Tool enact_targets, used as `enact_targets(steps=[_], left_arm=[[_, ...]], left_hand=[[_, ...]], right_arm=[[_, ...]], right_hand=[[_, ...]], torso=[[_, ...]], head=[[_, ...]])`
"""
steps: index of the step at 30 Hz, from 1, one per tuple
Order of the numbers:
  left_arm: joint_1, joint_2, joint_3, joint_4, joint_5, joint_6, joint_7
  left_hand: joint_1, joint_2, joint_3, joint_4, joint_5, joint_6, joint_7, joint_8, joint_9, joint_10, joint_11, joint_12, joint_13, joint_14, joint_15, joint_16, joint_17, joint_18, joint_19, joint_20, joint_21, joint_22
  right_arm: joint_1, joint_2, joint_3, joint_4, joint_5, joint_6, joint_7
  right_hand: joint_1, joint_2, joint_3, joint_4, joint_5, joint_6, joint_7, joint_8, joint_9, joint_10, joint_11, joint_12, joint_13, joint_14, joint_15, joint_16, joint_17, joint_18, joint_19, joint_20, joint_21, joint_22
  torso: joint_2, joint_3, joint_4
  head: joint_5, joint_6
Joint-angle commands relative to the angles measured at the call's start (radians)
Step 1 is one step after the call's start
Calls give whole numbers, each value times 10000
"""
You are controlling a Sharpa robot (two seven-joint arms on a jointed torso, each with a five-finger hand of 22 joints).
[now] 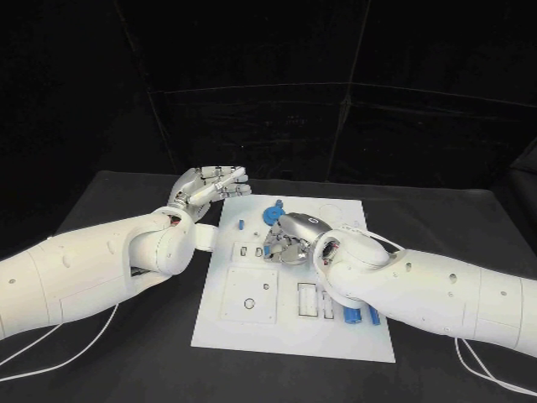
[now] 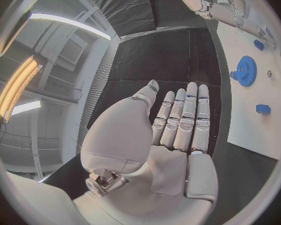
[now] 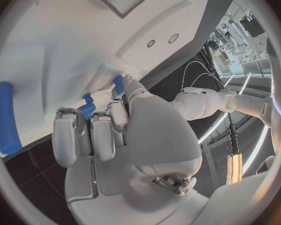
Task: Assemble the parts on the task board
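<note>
Task board (image 1: 251, 323) lies under curled right robot hand (image 1: 287, 243).

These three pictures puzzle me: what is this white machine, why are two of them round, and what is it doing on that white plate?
It is a robot with two white arms, each ending in a silver robot hand. The square picture comes from a camera on its head, looking down at a black table. The round ones come from fisheye cameras at each wrist, behind that arm's own hand.

On the table lies the flat white task board, carrying small blue plastic parts, among them a blue toothed gear and a long blue cylinder.

The left robot hand hangs open beside the board, holding nothing. The right robot hand reaches down onto the board, fingers at a small blue piece; whether it actually grips it I cannot tell.
</note>
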State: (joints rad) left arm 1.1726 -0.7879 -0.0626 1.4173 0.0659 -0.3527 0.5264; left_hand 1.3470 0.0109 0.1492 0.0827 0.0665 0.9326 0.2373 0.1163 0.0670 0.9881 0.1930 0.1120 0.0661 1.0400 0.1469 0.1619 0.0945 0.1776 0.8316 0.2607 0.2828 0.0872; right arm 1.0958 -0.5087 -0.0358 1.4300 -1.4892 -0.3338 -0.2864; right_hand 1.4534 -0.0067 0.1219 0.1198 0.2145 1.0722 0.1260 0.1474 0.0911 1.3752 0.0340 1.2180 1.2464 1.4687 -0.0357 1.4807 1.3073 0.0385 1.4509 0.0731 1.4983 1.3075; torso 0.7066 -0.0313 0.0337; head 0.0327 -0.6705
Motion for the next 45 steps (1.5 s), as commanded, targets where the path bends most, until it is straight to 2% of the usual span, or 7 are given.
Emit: enact_targets(steps=[1,6,13,29,39,45], left_arm=[[15,7,10,10,11,114,85],[15,7,10,8,11,121,82],[15,2,10,9,11,126,80],[15,-13,10,14,11,124,77],[15,-14,10,9,11,132,60],[15,-13,10,5,11,139,56]], left_hand=[[26,58,7,-78,59,-50,57,-59,0,-51,-21,-68,-4,37,9,-64,-13,66,78,-7,-34,-12],[26,58,7,-78,59,-50,57,-59,0,-51,-21,-68,-4,37,9,-64,-13,66,78,-7,-34,-12],[26,58,7,-78,59,-50,57,-59,0,-51,-21,-68,-4,37,9,-64,-13,66,78,-7,-34,-12],[26,58,7,-78,59,-50,57,-59,0,-51,-21,-68,-4,37,9,-64,-13,66,78,-7,-34,-12],[26,58,7,-78,59,-50,57,-59,0,-51,-21,-68,-4,37,9,-64,-13,66,78,-7,-34,-12],[26,58,7,-78,59,-50,57,-59,0,-51,-21,-68,-4,37,9,-64,-13,66,78,-7,-34,-12]], right_arm=[[-34,-16,-35,-46,-521,237,-477],[-40,4,-35,-57,-636,241,-603],[-45,41,-35,-69,-680,255,-677],[-51,101,-35,-119,-687,499,-699],[-52,119,-35,-113,-687,310,-749],[-52,116,-35,-104,-687,189,-856]], right_hand=[[-116,-12,92,-13,11,82,-113,-81,-28,-52,-42,-96,-30,632,-26,-54,779,12,-67,18,-46,978],[-171,-69,115,-15,10,-15,-69,-150,-54,-82,-7,-150,-66,634,0,-57,783,14,-74,37,-54,971],[-240,-145,119,-8,-8,-93,-29,-210,-74,-126,27,-229,-125,630,28,-74,761,16,-83,60,-63,959],[-700,-563,-98,161,16,-433,106,-445,-150,-374,149,-668,-475,594,133,-181,608,58,-219,160,-166,784],[-1058,-787,-460,369,-47,-681,156,-560,-164,-465,213,-817,-601,576,192,-250,519,80,-283,225,-227,693],[-1450,-905,-932,701,-135,-764,160,-571,-143,-483,229,-829,-618,569,208,-287,479,88,-300,247,-254,663]], torso=[[-1,-5,7],[-1,-1,9],[0,-3,1],[-5,-1,6],[2,2,-2],[1,4,1]], head=[[-3,19],[-54,38],[-44,37],[-53,28],[-48,35],[-55,45]])
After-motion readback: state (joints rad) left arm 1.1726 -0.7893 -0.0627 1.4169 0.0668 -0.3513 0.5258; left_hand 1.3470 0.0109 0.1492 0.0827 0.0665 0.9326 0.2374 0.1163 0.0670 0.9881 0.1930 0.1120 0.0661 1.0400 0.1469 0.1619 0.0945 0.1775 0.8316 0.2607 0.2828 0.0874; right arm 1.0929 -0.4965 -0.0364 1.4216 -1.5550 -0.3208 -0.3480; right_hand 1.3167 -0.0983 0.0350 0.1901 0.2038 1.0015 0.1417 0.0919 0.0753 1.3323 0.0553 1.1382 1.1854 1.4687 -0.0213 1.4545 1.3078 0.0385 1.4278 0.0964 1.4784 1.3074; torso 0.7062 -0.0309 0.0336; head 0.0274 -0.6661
